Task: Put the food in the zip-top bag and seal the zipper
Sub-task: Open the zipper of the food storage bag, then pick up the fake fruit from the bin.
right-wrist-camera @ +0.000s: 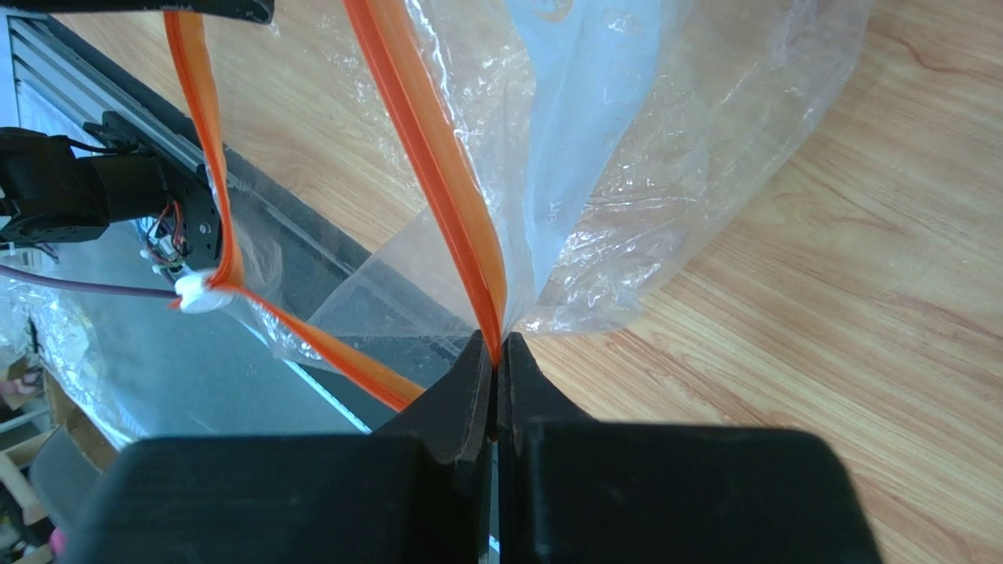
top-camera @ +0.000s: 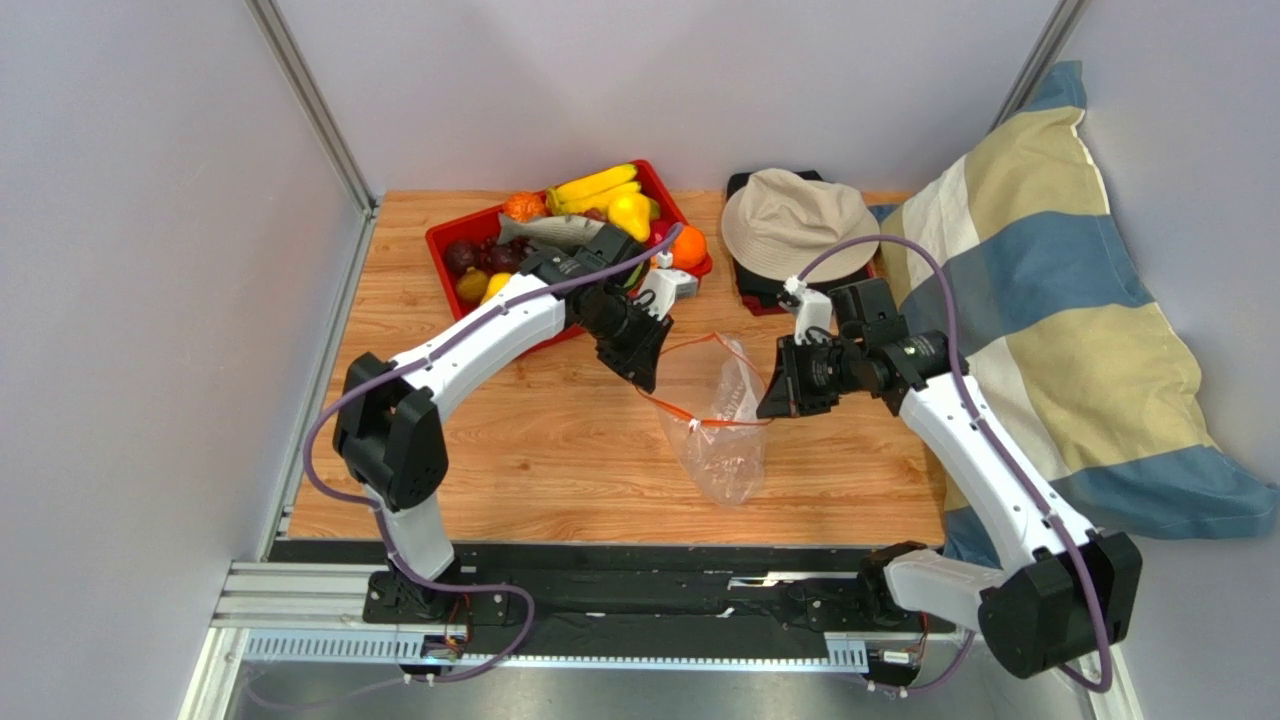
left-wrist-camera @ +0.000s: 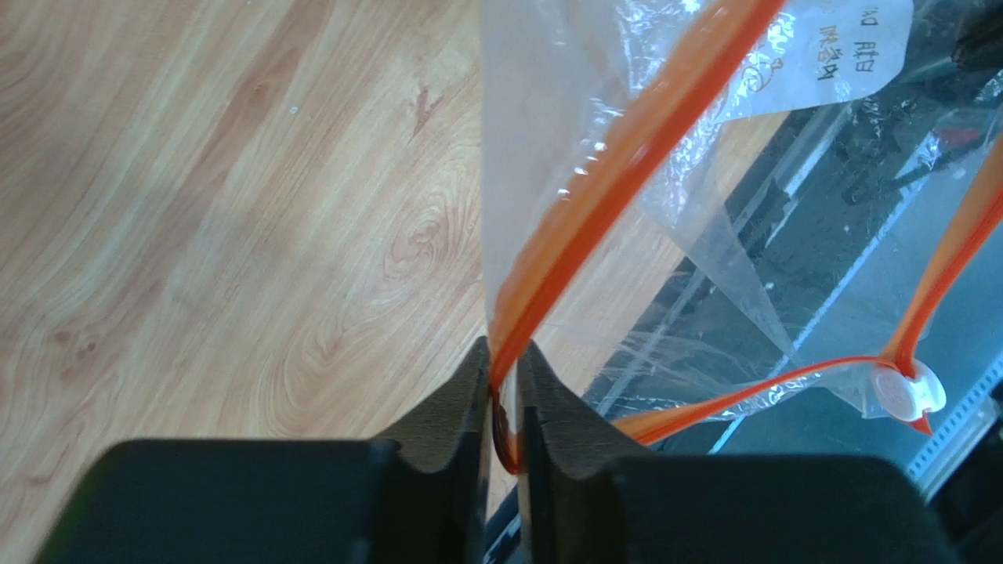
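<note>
Bag (top-camera: 718, 435), white label (left-wrist-camera: 836, 59), print unreadable

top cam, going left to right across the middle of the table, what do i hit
left gripper → zip-top bag, pinched at its mouth by both grippers → right gripper → striped pillow. The red tray and the hat lie farther back and overlap these, so they are left out.

This was a robotics lab test cell. Pale blank panels (top-camera: 150, 225) on aluminium posts (top-camera: 311, 102) boxed in a wooden desk (top-camera: 496, 465). Two robot arms (top-camera: 466, 338) were bolted to a metal rail (top-camera: 301, 600) along the desk's near edge. Toy food (top-camera: 594, 188) in a red tray (top-camera: 440, 233) sat at the desk's far edge, a striped pillow (top-camera: 1052, 300) off its right side.
</note>
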Tool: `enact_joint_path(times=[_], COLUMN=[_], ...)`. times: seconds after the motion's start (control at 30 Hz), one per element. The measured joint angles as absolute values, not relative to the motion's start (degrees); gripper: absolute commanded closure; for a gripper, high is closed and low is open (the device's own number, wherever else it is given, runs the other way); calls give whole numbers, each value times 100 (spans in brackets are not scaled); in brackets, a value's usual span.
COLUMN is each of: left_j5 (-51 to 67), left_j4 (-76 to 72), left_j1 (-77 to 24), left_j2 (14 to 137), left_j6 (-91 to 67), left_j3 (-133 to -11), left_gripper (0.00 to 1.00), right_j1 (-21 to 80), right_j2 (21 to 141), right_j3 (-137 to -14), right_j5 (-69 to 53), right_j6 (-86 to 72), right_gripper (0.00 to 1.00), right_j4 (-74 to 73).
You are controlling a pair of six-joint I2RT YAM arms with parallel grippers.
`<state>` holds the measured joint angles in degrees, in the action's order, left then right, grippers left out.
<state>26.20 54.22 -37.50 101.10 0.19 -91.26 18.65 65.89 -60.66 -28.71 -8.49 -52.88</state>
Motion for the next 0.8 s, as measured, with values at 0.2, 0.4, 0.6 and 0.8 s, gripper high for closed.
enact_joint_path(times=[0.2, 0.4, 0.6, 0.8], left_j5=[3186, 3538, 2683, 1730], left_j4=[5369, 4858, 4036, 3559], left_j1=[-3382, -2652, -2259, -2161], left_j2=[10202, 9885, 9701, 10359], left_j6=[84, -156, -517, -733], left_j3=[-9192, -9354, -9668, -10224], left_gripper=[41, 1, 1, 1], right_j1=[1619, 1365, 1341, 1330], right_j2=[7046, 7168, 7203, 7203], right_j3=[-6045, -5951, -5951, -5951], right_j5=[-3079, -3223, -3267, -3264], right_j6=[-902, -1140, -1319, -1396], right_gripper=[100, 100, 100, 100], right_j4=[-5006, -4703, -4462, -4355])
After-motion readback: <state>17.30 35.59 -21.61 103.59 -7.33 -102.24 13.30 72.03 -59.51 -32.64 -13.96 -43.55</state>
